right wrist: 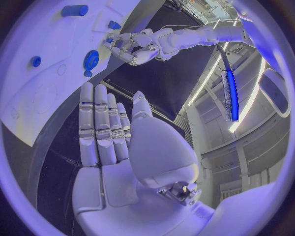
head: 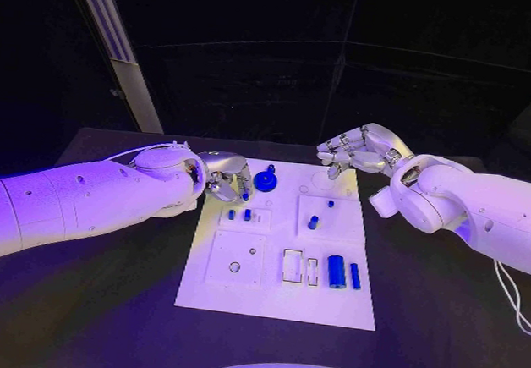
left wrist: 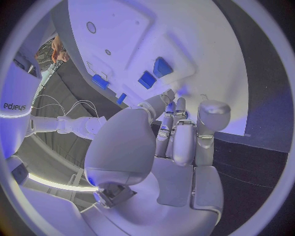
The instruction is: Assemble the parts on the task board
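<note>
White task board point(head: 276, 299) flat in the middle of the black table point(head: 451, 333), long side running near to far. On its far edge, just left of centre, a round blue part point(head: 266, 181) with a small knob on top. Below that, 2 small blue parts point(head: 246, 215) standing in the left middle square, and 2 blue parts point(head: 313, 222) in the right middle square. Nearer, a thick blue cylinder point(head: 336, 271) and beside it on the right a thin blue rod point(head: 355, 276), both lying lengthwise next to pale rectangular slots.

Left hand point(head: 226, 176) at the board's far-left corner, just beside the round blue part, fingers point(left wrist: 175, 142) curled together and pointing down at the board; cannot tell whether anything is pinched between the tips. Right hand point(head: 359, 152) raised over the board's far-right corner, fingers point(right wrist: 98, 125) straight and side by side, holding nothing.
</note>
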